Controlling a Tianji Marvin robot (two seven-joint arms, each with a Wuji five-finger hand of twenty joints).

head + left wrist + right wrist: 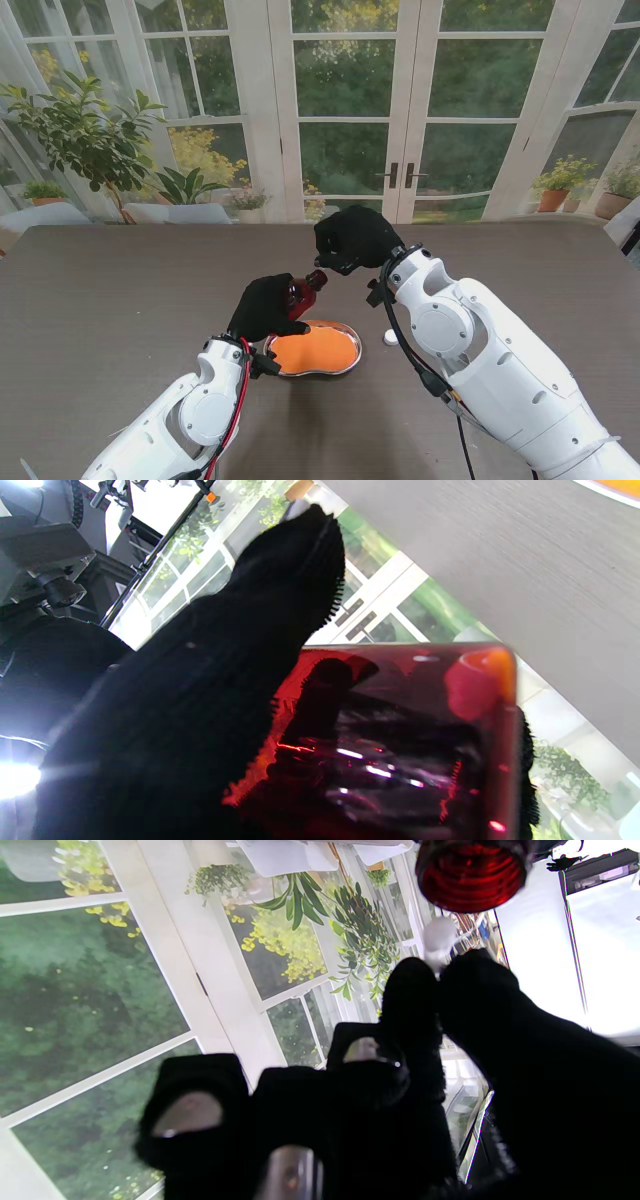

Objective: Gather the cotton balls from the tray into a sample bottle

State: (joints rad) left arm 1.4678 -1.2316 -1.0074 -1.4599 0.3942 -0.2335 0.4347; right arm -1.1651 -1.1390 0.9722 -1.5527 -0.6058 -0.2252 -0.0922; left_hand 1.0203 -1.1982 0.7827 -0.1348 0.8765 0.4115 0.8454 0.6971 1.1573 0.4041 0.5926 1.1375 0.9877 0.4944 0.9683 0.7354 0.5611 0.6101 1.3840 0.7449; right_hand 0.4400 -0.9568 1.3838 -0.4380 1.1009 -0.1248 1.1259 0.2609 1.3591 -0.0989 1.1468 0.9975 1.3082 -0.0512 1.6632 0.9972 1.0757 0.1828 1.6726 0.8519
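While the left robot hand [267,308] grips the red sample bottle [303,292] above the tray [318,349], the right robot hand [352,239] pinches a soft, light cotton ball [438,937] at the bottle's mouth, needing only gentle fingertip pressure.

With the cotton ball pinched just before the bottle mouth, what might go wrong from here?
The right hand holds the cotton ball only at its fingertips, and the red bottle mouth looks narrow; it may catch the rim and drop. The left hand holds the bottle tilted, so a push might shift it.
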